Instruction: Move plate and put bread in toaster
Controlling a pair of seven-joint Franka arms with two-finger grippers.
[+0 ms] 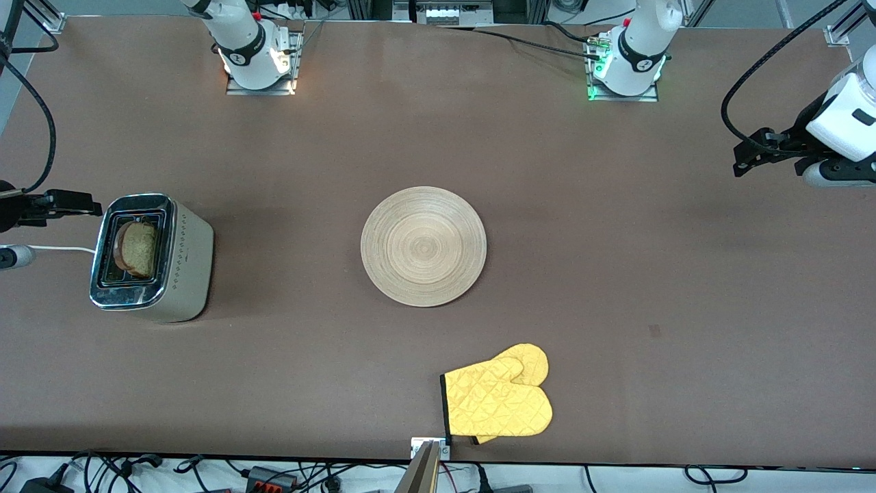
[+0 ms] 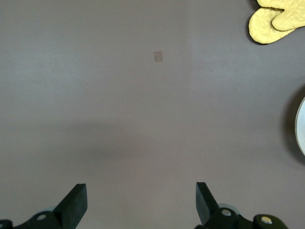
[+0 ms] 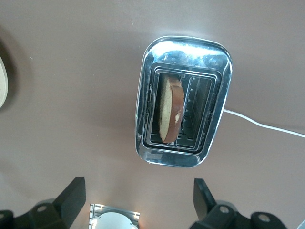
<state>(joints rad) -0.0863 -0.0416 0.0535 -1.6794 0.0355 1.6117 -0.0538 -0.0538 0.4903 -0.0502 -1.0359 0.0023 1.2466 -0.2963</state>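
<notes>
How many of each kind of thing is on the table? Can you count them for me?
Plate: 1
Toaster: 1
Slice of bread, in the toaster: 1
Yellow oven mitts, stacked: 2
Total: 5

The round light-wood plate [image 1: 423, 246] looks matt, its face marked by fine concentric ring grain. The boxy toaster [image 1: 152, 257] has a glossy, mirror-like chrome metal top and matt beige-silver sides with a row of small dots. The slice of speckled tan bread [image 3: 170, 109] in 1 of its 2 slots looks rough and porous, with a darker brown crust. The yellow oven mitt [image 1: 498, 400] is quilted cloth with dark trim. The brown bench [image 1: 616, 274] is smooth and matt
</notes>
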